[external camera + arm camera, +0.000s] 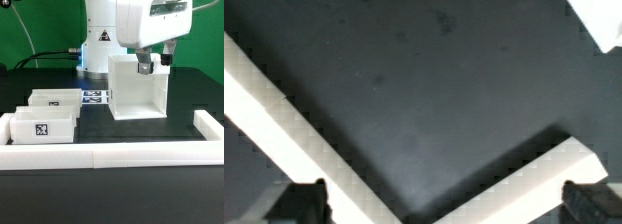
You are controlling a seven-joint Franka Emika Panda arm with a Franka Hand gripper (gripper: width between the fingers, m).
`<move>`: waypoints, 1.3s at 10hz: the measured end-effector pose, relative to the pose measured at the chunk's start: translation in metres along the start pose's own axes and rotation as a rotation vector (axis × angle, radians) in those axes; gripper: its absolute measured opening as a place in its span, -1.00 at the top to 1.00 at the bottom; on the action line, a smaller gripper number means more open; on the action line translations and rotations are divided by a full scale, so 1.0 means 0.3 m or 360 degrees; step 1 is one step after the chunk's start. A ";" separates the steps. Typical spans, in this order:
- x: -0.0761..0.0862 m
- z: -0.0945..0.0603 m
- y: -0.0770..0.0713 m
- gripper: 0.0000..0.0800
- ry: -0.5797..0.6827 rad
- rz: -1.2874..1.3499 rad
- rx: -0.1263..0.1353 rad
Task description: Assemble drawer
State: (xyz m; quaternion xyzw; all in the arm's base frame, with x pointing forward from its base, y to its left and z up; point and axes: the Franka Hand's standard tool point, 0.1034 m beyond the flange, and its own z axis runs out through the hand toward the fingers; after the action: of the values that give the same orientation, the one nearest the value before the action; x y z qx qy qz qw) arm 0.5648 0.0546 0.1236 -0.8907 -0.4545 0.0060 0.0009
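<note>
The white drawer box [138,90] stands upright on the black table, open toward the front. My gripper [150,68] hangs over the table in front of it, near the corner on the exterior view's right. In the wrist view I look down at the table. The white fence's bars run together in a V toward the spot between my fingers [304,203]. My gripper [446,205] is open, with the jaws wide apart and nothing gripped. No finger touches the box.
Two small white drawer parts with marker tags [42,128] [55,100] stand at the exterior view's left. A white fence [130,155] runs along the front and both sides. The marker board [95,97] lies behind, in front of the robot base [100,45].
</note>
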 end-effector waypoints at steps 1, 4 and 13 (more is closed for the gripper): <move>0.000 0.000 0.000 -0.62 0.0000 0.0000 0.0000; 0.000 0.000 0.000 -0.62 0.0000 0.0000 0.0000; -0.133 -0.087 -0.221 -0.62 0.0035 0.0655 -0.0060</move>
State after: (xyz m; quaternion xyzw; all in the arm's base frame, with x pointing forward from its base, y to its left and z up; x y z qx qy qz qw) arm 0.4880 0.0614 0.1504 -0.9647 -0.2629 -0.0123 -0.0120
